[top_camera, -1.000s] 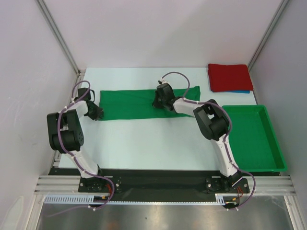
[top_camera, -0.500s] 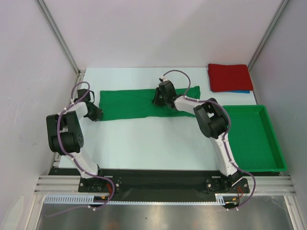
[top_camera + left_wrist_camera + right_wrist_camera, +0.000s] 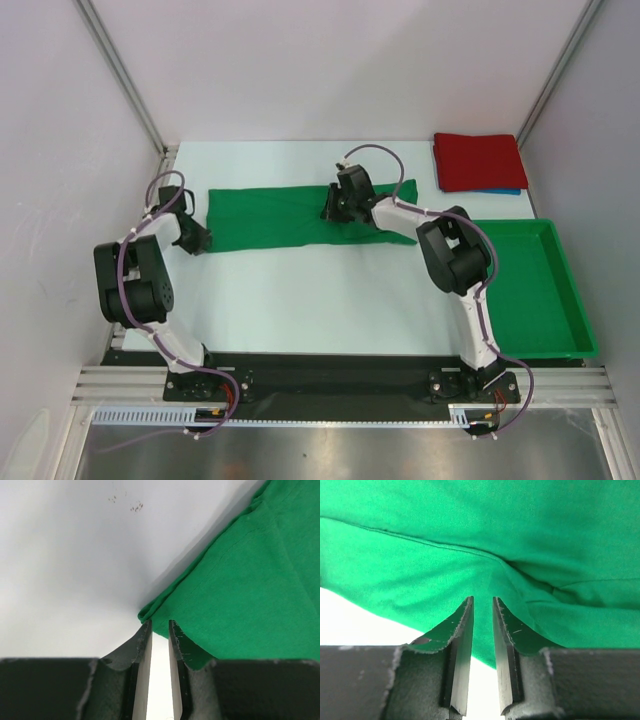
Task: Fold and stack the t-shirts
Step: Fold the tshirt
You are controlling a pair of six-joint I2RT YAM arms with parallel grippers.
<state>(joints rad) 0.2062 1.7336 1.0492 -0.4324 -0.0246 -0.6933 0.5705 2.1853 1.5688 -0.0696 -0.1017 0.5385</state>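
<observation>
Three tees on the table (image 3: 300,300): the green t-shirt (image 3: 270,215) lies as a long folded strip across upper centre of the top view. The red t-shirt (image 3: 478,160) is folded at upper right, on a blue t-shirt (image 3: 505,191) w/ only an edge showing. My left tool (image 3: 160,622) is at the strip's left end, jaws a narrow slit, white table showing btwn them, shirt corner right at the tips. My right tool (image 3: 482,599) sits over the strip right of centre, also narrow, puckered green cloth just ahead. At right, a green bin (image 3: 520,290).
</observation>
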